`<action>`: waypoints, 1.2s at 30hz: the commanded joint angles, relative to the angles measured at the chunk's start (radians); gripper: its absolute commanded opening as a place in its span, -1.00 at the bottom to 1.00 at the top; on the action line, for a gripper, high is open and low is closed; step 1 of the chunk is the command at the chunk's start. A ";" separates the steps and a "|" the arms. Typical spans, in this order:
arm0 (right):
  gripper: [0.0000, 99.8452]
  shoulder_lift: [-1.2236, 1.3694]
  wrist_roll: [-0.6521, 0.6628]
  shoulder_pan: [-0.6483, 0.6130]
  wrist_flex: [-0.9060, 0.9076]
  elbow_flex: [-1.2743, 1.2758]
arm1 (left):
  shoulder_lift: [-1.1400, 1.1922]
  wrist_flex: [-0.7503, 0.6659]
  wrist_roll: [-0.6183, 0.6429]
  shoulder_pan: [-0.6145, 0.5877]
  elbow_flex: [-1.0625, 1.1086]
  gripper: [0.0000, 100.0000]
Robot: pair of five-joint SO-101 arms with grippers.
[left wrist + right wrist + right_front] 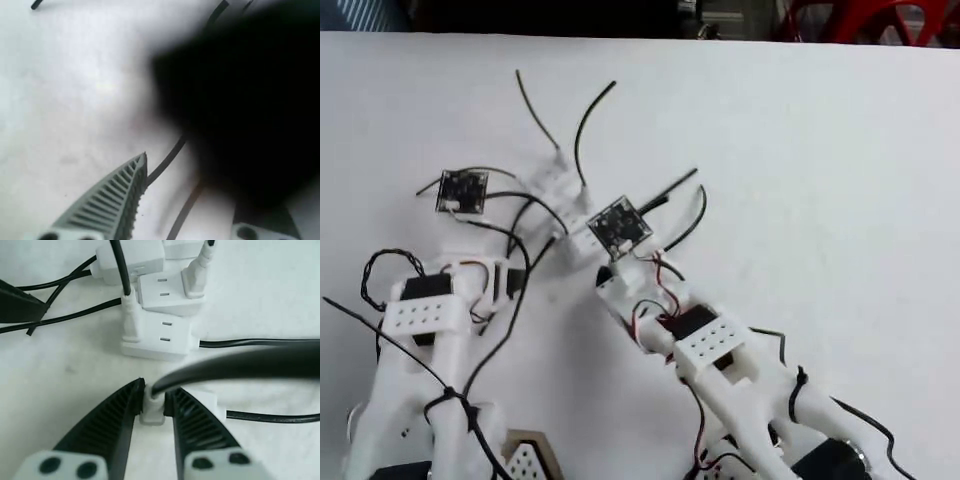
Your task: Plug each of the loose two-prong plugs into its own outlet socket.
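A cluster of white outlet blocks (555,180) is seen near the middle of the white desk (820,150), with black cords (577,140) spread out from it. The right arm (720,350) is held just beside the cluster, the left arm (420,330) near it.

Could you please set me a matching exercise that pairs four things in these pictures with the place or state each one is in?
Things
1. right gripper, black and ribbed
2. small white two-prong plug on a thick black lead
3. nearest clearly seen white outlet block
4. thin black cable

Places and states
A. one pair of slots bare, a plug in place beside it
B. leaves the outlet block's end and runs along the white table
C. shut around a plug
D. pinched in a gripper

Pairs: 1-C, 2-D, 3-A, 4-B
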 commanded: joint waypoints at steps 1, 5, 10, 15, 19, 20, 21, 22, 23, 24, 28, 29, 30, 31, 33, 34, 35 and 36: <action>-0.97 0.038 0.003 0.010 -0.025 -0.012 | -0.033 -0.018 0.006 -0.008 -0.003 -0.44; -0.97 0.036 0.003 0.010 -0.019 -0.012 | -0.033 -0.018 0.006 -0.008 -0.003 -0.44; -0.97 0.045 0.011 0.013 -0.016 -0.011 | -0.033 -0.018 0.006 -0.008 -0.003 -0.44; -0.97 0.048 0.014 0.005 0.021 -0.012 | -0.033 -0.018 0.006 -0.008 -0.003 -0.44; -0.97 0.048 0.051 0.005 0.044 -0.012 | -0.033 -0.018 0.006 -0.008 -0.003 -0.44; -0.97 0.048 0.061 0.005 0.050 -0.012 | -0.033 -0.018 0.006 -0.008 -0.003 -0.44; -0.97 0.048 0.064 0.005 0.054 -0.012 | -0.033 -0.018 0.006 -0.008 -0.003 -0.44; -0.97 0.048 0.068 0.005 0.054 -0.012 | -0.033 -0.018 0.006 -0.008 -0.003 -0.44; -0.97 0.048 0.069 0.005 0.054 -0.012 | -0.033 -0.018 0.006 -0.008 -0.003 -0.44; -0.97 0.048 0.069 0.005 0.054 -0.012 | -0.033 -0.018 0.006 -0.008 -0.003 -0.44; -0.97 0.082 0.071 0.005 0.070 -0.021 | -0.033 -0.018 0.006 -0.008 -0.003 -0.44; -0.97 0.110 0.071 0.005 0.070 -0.031 | -0.033 -0.018 0.006 -0.008 -0.003 -0.44; -0.97 0.140 0.071 0.005 0.070 -0.040 | -0.033 -0.018 0.006 -0.008 -0.003 -0.44; -0.97 0.163 0.071 0.005 0.070 -0.051 | -0.033 -0.018 0.006 -0.008 -0.003 -0.44; -0.97 0.191 0.071 0.007 0.090 -0.080 | -0.033 -0.018 0.006 -0.008 -0.003 -0.44; -0.97 0.193 0.071 0.007 0.108 -0.089 | -0.033 -0.018 0.006 -0.008 -0.003 -0.44; -0.97 0.191 0.071 0.005 0.125 -0.092 | -0.033 -0.018 0.006 -0.008 -0.003 -0.44; -0.97 0.191 0.071 0.005 0.137 -0.095 | -0.033 -0.018 0.006 -0.008 -0.003 -0.44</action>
